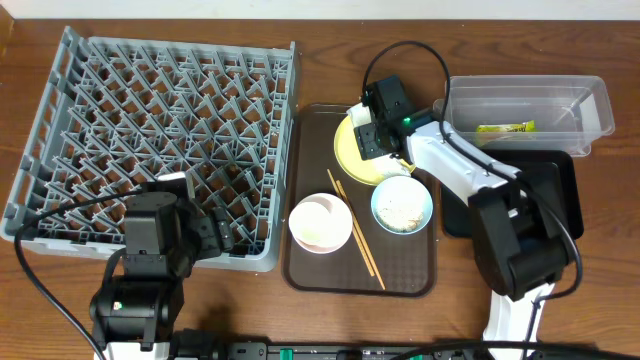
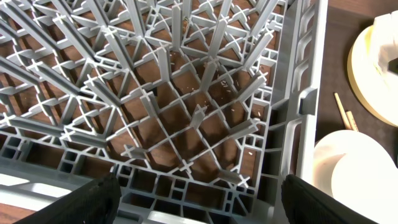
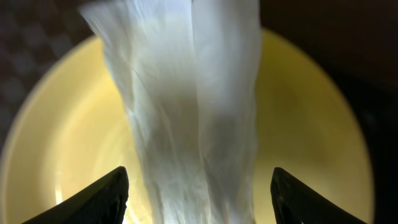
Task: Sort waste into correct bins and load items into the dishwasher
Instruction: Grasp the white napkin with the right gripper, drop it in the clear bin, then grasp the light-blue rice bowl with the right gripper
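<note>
Grey pegged dish rack fills the left of the overhead view, nothing loaded. Left gripper hangs over its near right corner. Brown tray at centre carries the yellow plate, white-pink bowl, blue bowl with rice scraps, and chopsticks between the bowls. Right gripper sits low over the plate. Wrapper lies in the clear tub

Left wrist: jaws wide apart, nothing between them, rack pegs beneath

Right wrist: crumpled white napkin lies across the plate, between the two fingers. Jaws apart, a gap either side, not pinching. Napkin looks light and soft and will likely crush and trail. Best taken at its bunched middle with a firm close, else it may slip free. Plate underneath is glossy, probably slick
</note>
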